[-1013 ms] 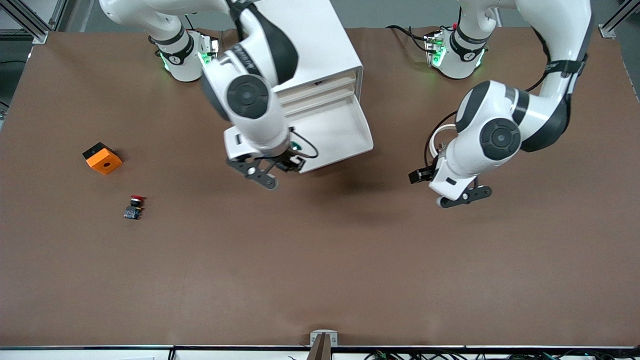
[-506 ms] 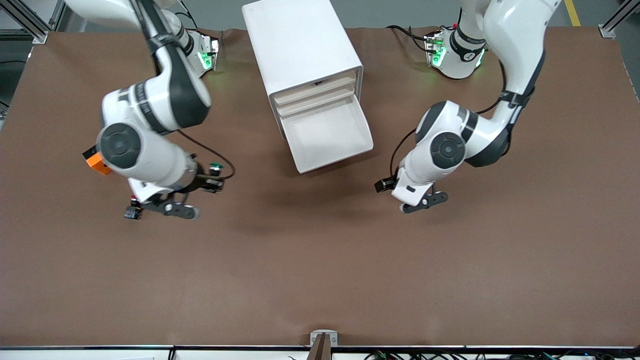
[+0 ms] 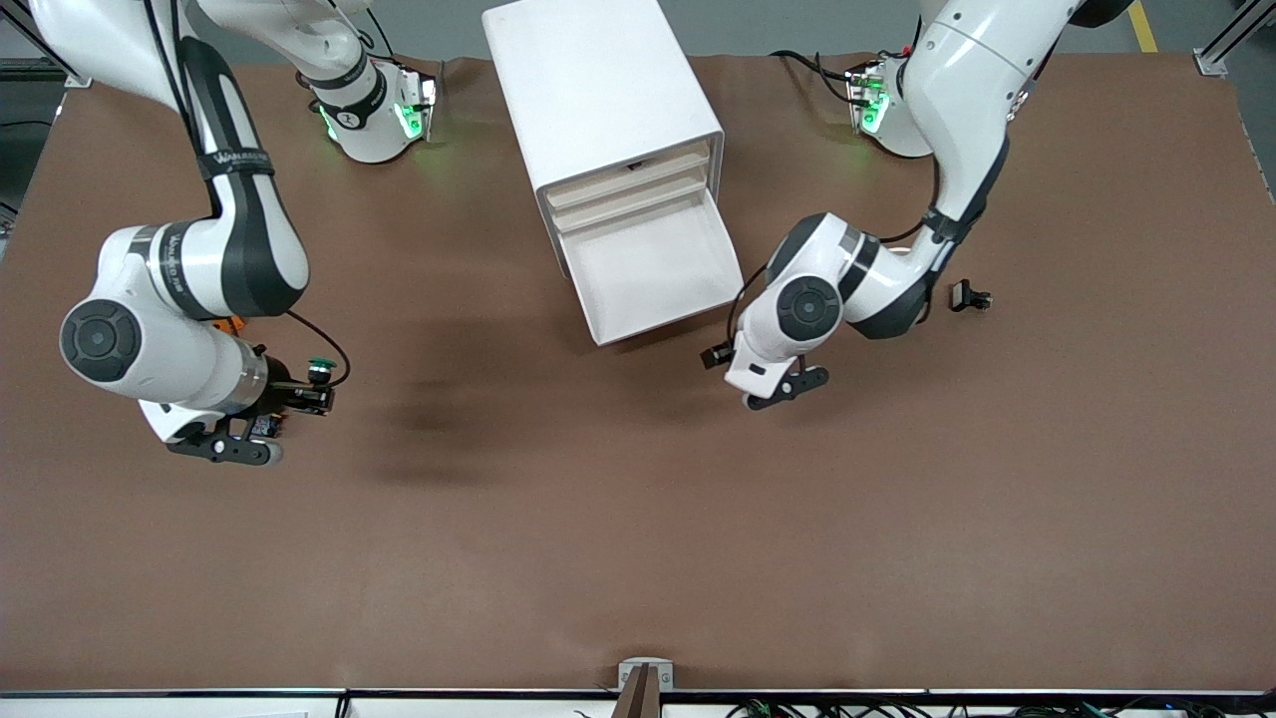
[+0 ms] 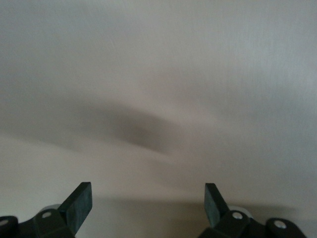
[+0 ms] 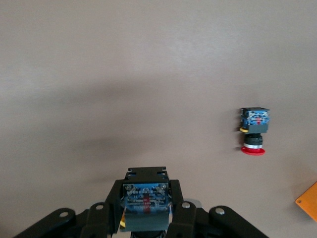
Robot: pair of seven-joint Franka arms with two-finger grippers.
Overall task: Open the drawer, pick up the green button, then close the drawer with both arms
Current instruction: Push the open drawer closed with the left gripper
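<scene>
The small push button with the round green cap and black-and-bluish block body [image 3: 317, 371] is sitting clamped in your right end effector [image 3: 299, 397], up over the brown tabletop [image 3: 638, 519] toward the right arm's end, near the red-capped push button [image 5: 254, 130] that is lying on that surface. In the right wrist view the bluish base [image 5: 146, 196] is facing the camera between the pinching fingers, so its long axis is running across the end effector's approach line. What is left, you can judge, is closing the white plastic drawer unit's bottom drawer [image 3: 653, 274], which is standing pulled out. Your left end effector [image 3: 788, 387] is hanging spread wide and empty just beside that drawer's front corner, and is the nearer one for the push.
</scene>
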